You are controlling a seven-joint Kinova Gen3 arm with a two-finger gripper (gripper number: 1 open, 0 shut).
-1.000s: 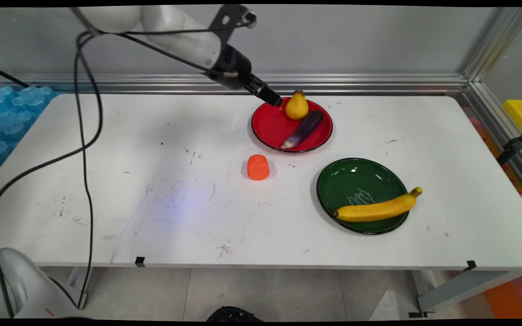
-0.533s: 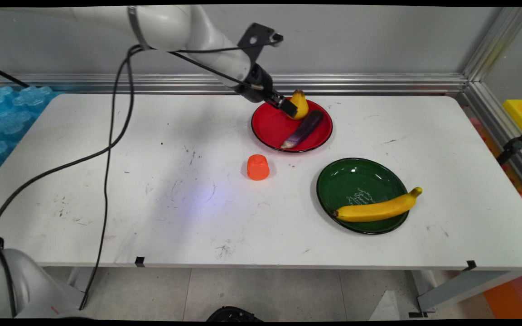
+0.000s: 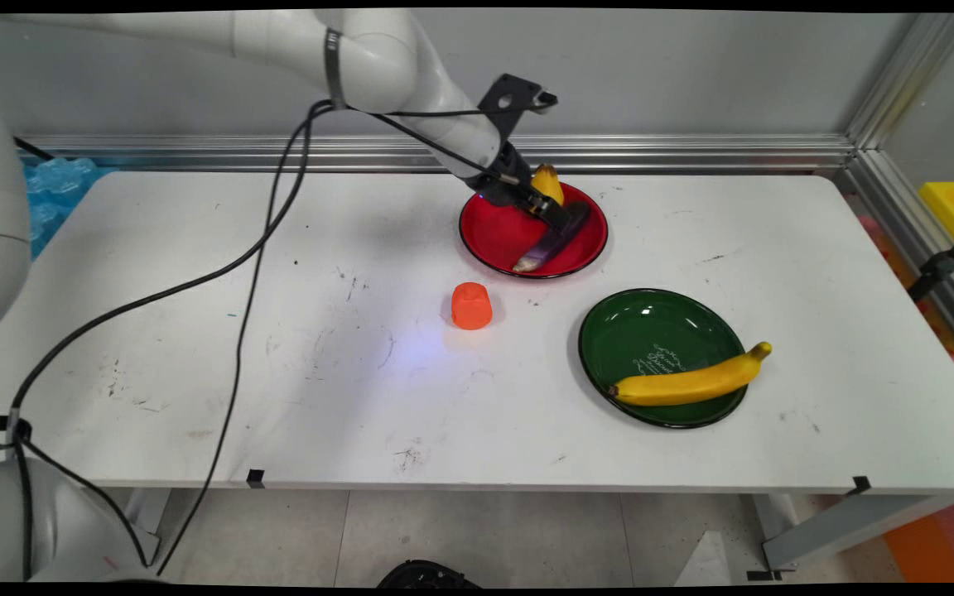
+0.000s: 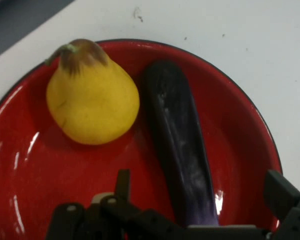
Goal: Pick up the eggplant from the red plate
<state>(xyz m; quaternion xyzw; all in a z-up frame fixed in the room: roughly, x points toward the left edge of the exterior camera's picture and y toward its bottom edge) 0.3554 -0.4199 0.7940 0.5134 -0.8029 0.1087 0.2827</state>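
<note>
The black two-finger gripper (image 3: pixel 558 217) is seen spread wide, one finger (image 4: pixel 122 184) low at centre-left of the hand view and the other at the lower right corner, with the long glossy purple eggplant (image 4: pixel 182 150) between them. Nothing is gripped; contact with the eggplant cannot be told. In the main view the gripper is placed over the round red enamel plate with a black rim (image 3: pixel 493 236), upper centre of the frame, overlapping the eggplant's (image 3: pixel 537 252) upper end.

The eggplant is smooth and dark, paler toward its lower-left tip in the main view, laid diagonally on the red plate. The smooth yellow pear with a brown top (image 4: pixel 92 97) is seen beside it on the same plate, touching or nearly so; in the main view the pear (image 3: pixel 546 182) is partly hidden behind the gripper. A small orange plastic cup, upturned (image 3: pixel 471 305), is seen at frame centre on the scuffed white table (image 3: pixel 195 331). At lower right, a curved yellow banana (image 3: pixel 690 380) is laid across the near rim of a glossy round green plate (image 3: pixel 651 331).

Compared with half a second ago, the gripper has been moved down and rightward, from in front of the pear to over the eggplant. The other items are unmoved.
</note>
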